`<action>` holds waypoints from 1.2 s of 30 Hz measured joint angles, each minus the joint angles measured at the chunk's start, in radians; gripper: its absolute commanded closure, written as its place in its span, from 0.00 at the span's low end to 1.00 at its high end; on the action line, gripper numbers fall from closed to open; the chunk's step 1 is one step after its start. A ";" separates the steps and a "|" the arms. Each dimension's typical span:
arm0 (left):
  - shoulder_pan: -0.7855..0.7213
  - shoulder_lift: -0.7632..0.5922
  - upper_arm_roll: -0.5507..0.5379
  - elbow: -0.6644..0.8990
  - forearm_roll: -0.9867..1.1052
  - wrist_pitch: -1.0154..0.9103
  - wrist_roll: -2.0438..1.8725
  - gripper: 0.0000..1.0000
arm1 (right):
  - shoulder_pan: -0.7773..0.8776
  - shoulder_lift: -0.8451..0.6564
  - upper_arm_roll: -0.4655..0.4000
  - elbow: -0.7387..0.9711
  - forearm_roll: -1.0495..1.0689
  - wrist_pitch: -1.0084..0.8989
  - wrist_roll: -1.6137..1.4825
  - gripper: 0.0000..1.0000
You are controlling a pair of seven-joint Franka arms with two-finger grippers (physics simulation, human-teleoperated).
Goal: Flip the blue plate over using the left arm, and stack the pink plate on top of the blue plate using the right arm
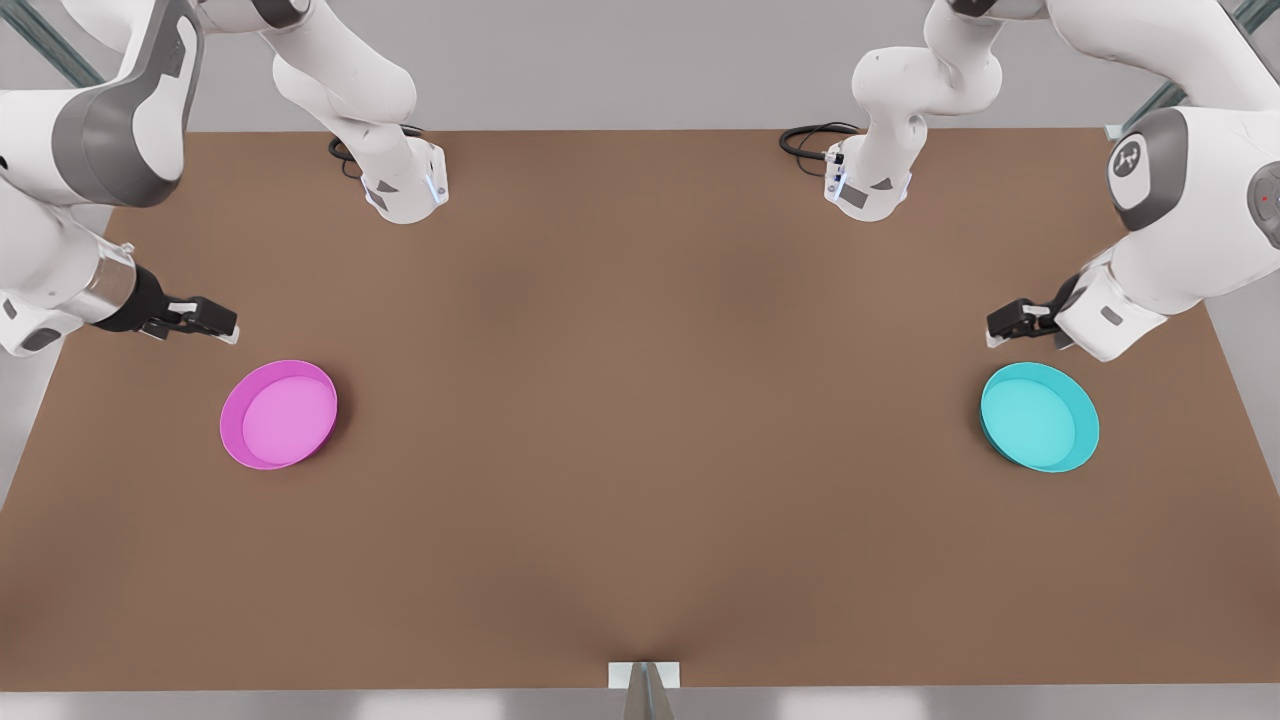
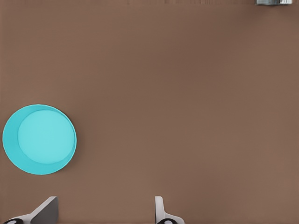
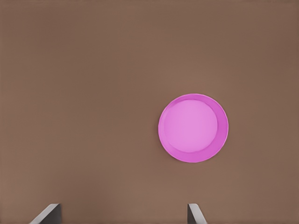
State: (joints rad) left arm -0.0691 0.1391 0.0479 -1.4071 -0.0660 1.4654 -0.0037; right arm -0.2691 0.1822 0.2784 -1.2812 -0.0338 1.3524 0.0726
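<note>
The blue plate (image 1: 1040, 417) (image 2: 39, 139) lies rim up on the brown table at the front view's right. My left gripper (image 1: 1000, 325) (image 2: 105, 211) hovers just behind it, open, with nothing between its fingers. At the front view's left the pink plate (image 1: 279, 414) (image 3: 193, 128) also lies rim up, showing its lighter inside. My right gripper (image 1: 215, 325) (image 3: 124, 213) hangs behind and slightly outward of that plate, open and holding nothing. Both plates are apart from the grippers and far from each other.
The brown table (image 1: 640, 400) stretches wide between the two plates. Both arm bases stand at the back with black cables (image 1: 815, 138) beside them. A small white bracket (image 1: 644, 676) sits at the table's front edge.
</note>
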 measured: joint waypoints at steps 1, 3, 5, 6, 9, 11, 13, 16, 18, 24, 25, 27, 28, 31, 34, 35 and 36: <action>0.000 0.001 0.001 0.000 0.000 0.001 0.000 0.00 | 0.001 -0.001 0.000 0.000 0.000 0.001 0.001 0.00; 0.011 0.051 0.030 -0.020 -0.002 0.015 0.000 0.00 | 0.001 -0.005 0.000 0.000 0.000 0.003 0.002 0.00; 0.170 0.183 0.051 -0.033 -0.042 0.066 0.031 0.00 | 0.001 -0.006 0.000 -0.001 0.000 0.003 0.004 0.00; 0.258 0.250 0.068 -0.036 -0.070 0.105 0.060 0.00 | 0.001 -0.006 0.000 -0.001 0.000 0.003 0.005 0.00; 0.418 0.421 0.108 -0.038 -0.167 0.202 0.165 0.00 | 0.002 -0.006 0.000 -0.004 0.001 0.003 0.007 0.00; 0.494 0.517 0.126 -0.035 -0.225 0.273 0.245 0.00 | 0.002 -0.005 0.000 -0.007 0.001 0.002 0.008 0.00; 0.548 0.578 0.132 -0.021 -0.262 0.331 0.318 0.00 | 0.002 -0.002 0.002 -0.009 0.001 0.004 0.009 0.00; 0.593 0.625 0.132 -0.004 -0.289 0.387 0.417 0.00 | 0.003 0.004 0.004 -0.013 0.000 0.006 0.010 0.00; 0.598 0.639 0.132 -0.005 -0.294 0.409 0.489 0.00 | 0.002 0.006 0.004 -0.020 0.000 0.006 0.011 0.00; 0.597 0.698 0.132 -0.036 -0.305 0.449 0.676 0.00 | 0.002 0.011 0.005 -0.036 0.000 0.007 0.013 0.00; 0.597 0.700 0.132 -0.037 -0.306 0.453 0.701 0.00 | 0.002 0.012 0.005 -0.035 0.000 0.008 0.013 0.00; 0.596 0.702 0.131 -0.038 -0.308 0.458 0.744 0.18 | 0.002 0.013 0.005 -0.034 0.000 0.009 0.014 0.00; 0.596 0.702 0.130 -0.038 -0.309 0.460 0.763 0.18 | 0.002 0.014 0.005 -0.034 0.000 0.010 0.014 0.00; 0.595 0.695 0.130 -0.037 -0.310 0.462 0.815 0.18 | 0.002 0.014 0.005 -0.034 -0.001 0.013 0.014 0.00; 0.591 0.689 0.126 -0.038 -0.310 0.459 0.853 0.21 | 0.002 0.016 0.005 -0.034 -0.001 0.015 0.015 0.00; 0.590 0.687 0.124 -0.039 -0.310 0.456 0.863 0.26 | 0.002 0.017 0.005 -0.034 -0.001 0.015 0.015 0.00; 0.589 0.687 0.120 -0.040 -0.310 0.453 0.871 0.27 | 0.002 0.017 0.005 -0.034 -0.001 0.016 0.015 0.00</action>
State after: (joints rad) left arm 0.5196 0.8261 0.1680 -1.4469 -0.3765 1.9180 0.8669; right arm -0.2670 0.1989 0.2831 -1.3151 -0.0345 1.3680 0.0877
